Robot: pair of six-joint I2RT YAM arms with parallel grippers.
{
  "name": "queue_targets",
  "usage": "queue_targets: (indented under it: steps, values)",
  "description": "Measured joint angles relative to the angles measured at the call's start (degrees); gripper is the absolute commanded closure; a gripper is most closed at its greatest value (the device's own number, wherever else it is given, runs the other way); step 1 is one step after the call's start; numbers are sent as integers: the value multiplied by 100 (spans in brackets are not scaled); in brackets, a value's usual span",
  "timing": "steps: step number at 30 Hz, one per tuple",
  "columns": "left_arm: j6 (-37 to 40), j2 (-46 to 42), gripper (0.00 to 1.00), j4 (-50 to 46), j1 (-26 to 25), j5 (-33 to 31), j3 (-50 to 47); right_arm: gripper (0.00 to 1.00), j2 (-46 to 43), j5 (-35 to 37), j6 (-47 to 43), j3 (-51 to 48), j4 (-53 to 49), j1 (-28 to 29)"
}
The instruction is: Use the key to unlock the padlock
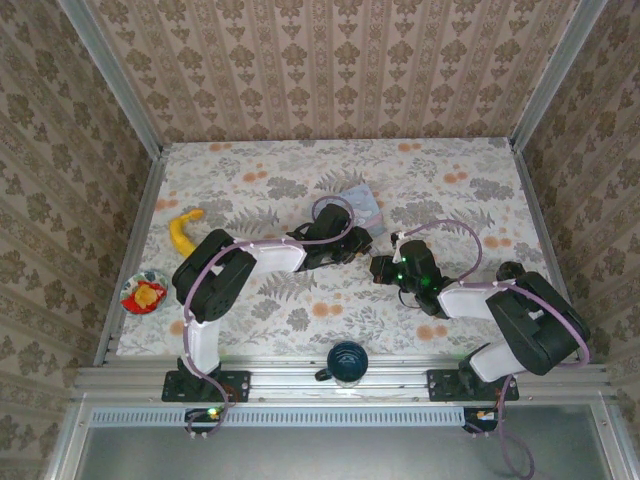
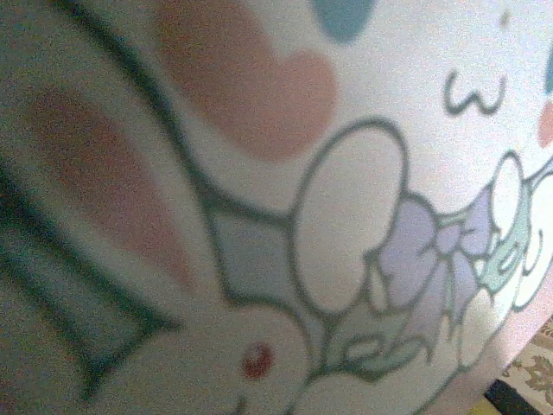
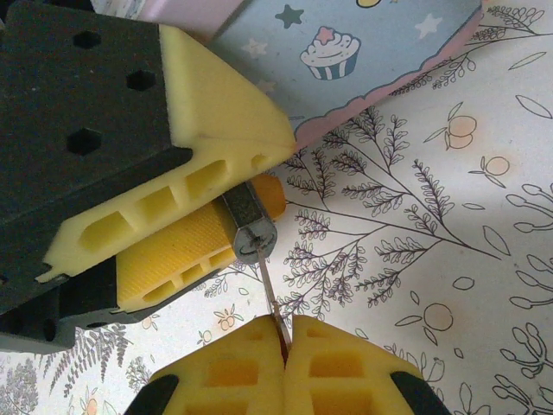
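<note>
Patterned beige walls (image 1: 330,60) close in a surface (image 1: 450,215) covered with a floral cloth.

Near its middle the two end effectors meet tip to tip. The right end effector (image 3: 283,333) has its yellow fingers pressed together on the key (image 3: 269,290). The thin metal blade stands out from between them and reaches the face of the padlock (image 3: 249,226). I cannot tell how deep the tip sits.

The padlock is a small grey metal body. It is held just above the cloth, pinched at a narrow opening between the yellow fingers of the left end effector (image 3: 251,186). The shackle is hidden.

In the top view the left end effector (image 1: 355,245) points right and the right end effector (image 1: 383,268) points left, just beside each other. Directly behind them lies the pale blue cartoon tin (image 1: 358,205), flat on the surface. The left wrist camera sits very close over the tin's printed lid (image 2: 346,216).

The left arm (image 1: 270,255) rises from its base, bends at the elbow on the left and runs its forearm rightward. The right arm (image 1: 480,295) mirrors it, with its elbow on the right and its forearm reaching left.

Well apart on the left lie a banana (image 1: 183,230) and a bowl (image 1: 145,292) with red and yellow contents. A dark mug (image 1: 347,362) stands at the near edge between the bases.
</note>
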Motion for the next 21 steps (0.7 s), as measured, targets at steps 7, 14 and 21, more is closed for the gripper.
queue_targets:
  steps: [7,14,21]
  values:
    - [2,28,100,92,0,-33,-11,100,177,-284,13,4,199,-144]
    - [0,48,100,166,31,-42,-11,100,387,-778,26,81,350,-369]
    - [-24,50,100,203,35,-39,-20,100,459,-1187,42,114,391,-562]
